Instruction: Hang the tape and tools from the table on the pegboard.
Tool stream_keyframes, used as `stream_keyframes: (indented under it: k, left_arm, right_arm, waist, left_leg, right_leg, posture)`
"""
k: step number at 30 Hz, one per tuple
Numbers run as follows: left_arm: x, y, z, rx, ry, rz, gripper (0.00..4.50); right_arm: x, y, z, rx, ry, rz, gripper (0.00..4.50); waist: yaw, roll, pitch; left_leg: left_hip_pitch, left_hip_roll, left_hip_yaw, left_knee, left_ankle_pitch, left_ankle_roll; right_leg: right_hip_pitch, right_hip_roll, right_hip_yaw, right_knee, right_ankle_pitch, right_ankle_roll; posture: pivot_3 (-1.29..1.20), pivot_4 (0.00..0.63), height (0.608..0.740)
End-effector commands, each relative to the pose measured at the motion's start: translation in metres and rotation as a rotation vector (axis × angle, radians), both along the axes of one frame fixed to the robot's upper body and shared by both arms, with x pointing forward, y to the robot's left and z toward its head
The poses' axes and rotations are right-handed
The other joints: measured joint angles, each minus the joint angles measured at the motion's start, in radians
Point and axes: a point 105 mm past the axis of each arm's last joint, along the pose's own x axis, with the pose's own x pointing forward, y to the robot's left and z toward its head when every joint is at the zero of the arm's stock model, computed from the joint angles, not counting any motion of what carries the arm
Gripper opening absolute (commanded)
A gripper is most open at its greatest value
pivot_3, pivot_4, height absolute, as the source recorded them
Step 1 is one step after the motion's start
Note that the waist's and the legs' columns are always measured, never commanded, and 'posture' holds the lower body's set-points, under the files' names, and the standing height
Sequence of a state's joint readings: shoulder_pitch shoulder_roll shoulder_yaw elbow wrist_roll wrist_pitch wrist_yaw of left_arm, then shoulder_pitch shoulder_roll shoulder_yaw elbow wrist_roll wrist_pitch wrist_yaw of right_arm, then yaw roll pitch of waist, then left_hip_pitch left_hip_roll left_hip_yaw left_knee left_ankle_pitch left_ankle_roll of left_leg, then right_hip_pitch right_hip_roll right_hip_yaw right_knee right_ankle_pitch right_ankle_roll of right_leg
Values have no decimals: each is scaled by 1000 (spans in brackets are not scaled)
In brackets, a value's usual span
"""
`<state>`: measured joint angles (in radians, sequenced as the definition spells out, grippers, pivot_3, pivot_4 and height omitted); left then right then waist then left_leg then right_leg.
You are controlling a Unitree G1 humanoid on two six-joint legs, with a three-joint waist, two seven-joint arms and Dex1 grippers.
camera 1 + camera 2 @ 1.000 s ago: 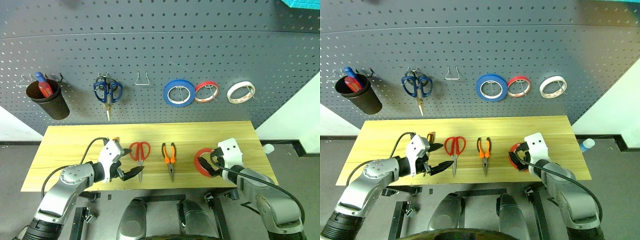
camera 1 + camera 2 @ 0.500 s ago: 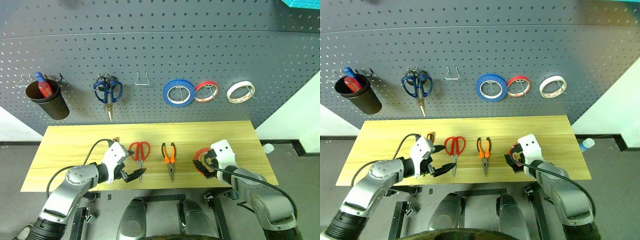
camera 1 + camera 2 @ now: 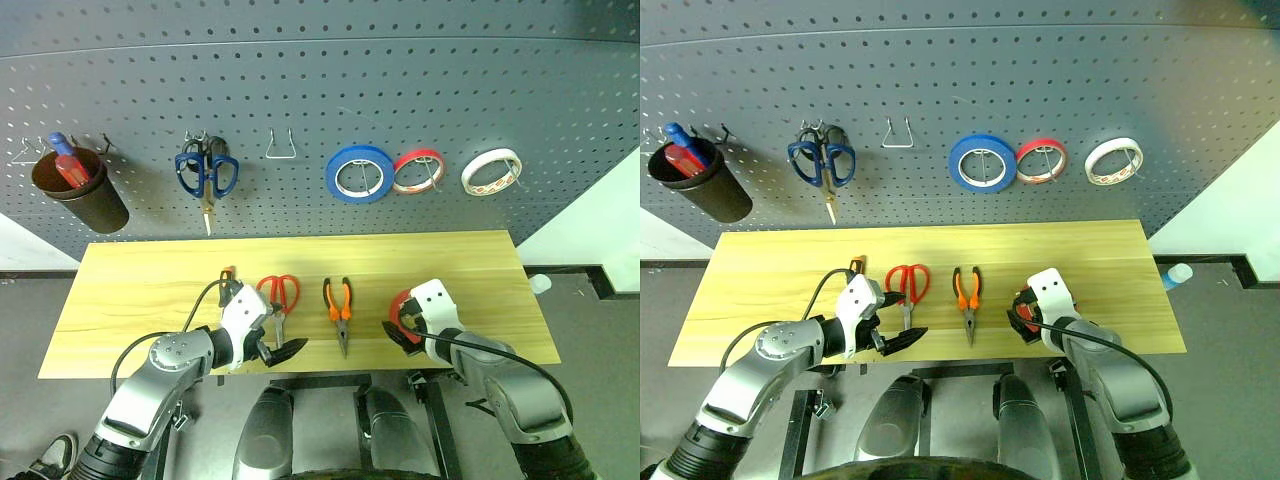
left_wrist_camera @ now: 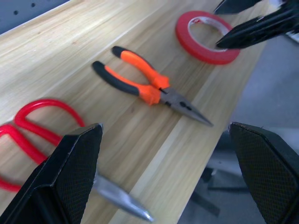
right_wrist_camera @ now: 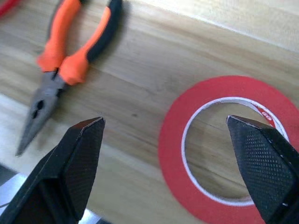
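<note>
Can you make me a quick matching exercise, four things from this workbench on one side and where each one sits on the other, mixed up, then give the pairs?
Things:
1. red tape
2. blue tape roll
3. pliers
4. blue-handled scissors

Places:
A. hanging on the pegboard, left of the empty wire hook
B. flat on the table, between the red-handled scissors and the red tape
C. on the table at the open right pincer
D. hanging on the pegboard beside a thin red roll

Pairs: 1-C, 2-D, 3-B, 4-A
</note>
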<state>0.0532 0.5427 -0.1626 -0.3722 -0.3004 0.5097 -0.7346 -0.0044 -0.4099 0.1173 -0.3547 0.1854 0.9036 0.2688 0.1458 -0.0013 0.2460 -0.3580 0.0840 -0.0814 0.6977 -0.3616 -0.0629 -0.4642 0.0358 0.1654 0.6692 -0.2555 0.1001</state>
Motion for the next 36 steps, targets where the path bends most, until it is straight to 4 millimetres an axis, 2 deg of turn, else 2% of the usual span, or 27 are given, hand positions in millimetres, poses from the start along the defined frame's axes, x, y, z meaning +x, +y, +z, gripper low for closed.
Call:
stream_keyframes:
  k: [1, 8, 13, 17, 22, 34, 35, 36]
  left_arm:
    - [-2, -3, 17, -58, -43, -4, 4500]
    - [-6, -4, 22, -74, -47, -20, 4500]
    - [-10, -6, 23, -80, -41, -23, 4500]
    - [-13, -5, 23, -78, -35, -19, 4500]
    - [-15, -4, 27, -75, -35, -19, 4500]
    - [-19, -2, 27, -70, -26, -12, 4500]
    - [-19, -2, 28, -70, -27, -11, 4500]
    - [-18, -2, 28, -69, -30, -9, 4500]
  right_arm:
    - [6, 2, 0, -24, -27, -6, 4349]
    - [9, 8, -5, -25, -18, -3, 4349]
    - [9, 5, -14, -69, 21, 9, 4349]
    - [12, 3, -18, -82, 30, 4, 4349]
    - [19, 2, -14, -88, 12, -14, 4349]
    - [16, 2, -13, -95, 18, -7, 4349]
    - [17, 3, -13, -94, 16, -7, 3953]
    - [18, 3, -11, -91, 10, -7, 3796]
  waist:
    - [0, 0, 7]
    - [0, -1, 25]
    - [0, -1, 35]
    - [-1, 0, 37]
    - [0, 1, 41]
    - [0, -2, 51]
    - [0, -2, 51]
    - [0, -2, 51]
  left_leg:
    - [0, 0, 0, 0, 0, 0]
    - [-2, 0, 0, 0, 0, 1]
    - [-3, 0, 0, 0, -1, 1]
    - [-11, 0, 0, 1, 0, 1]
    - [-15, 0, 0, 1, 0, 1]
    - [-15, 0, 0, 1, -1, 1]
    - [-15, 0, 0, 1, -1, 1]
    - [-15, 0, 0, 1, -1, 1]
  right_leg:
    - [0, 0, 0, 0, 0, 0]
    - [-1, 0, 0, 0, -1, 1]
    - [-3, 0, 0, 0, 0, -1]
    - [-10, 0, 0, 0, 1, -2]
    - [-14, 0, 0, 1, 2, -2]
    - [-14, 0, 0, 1, 1, -2]
    - [-14, 0, 0, 1, 1, -2]
    - [-14, 0, 0, 1, 1, -2]
  posture:
    - [307, 262, 677]
    - [306, 274, 677]
    - [312, 281, 677]
    - [314, 286, 677]
    - [317, 298, 677]
    - [322, 296, 677]
    - [322, 296, 677]
    - [324, 294, 677]
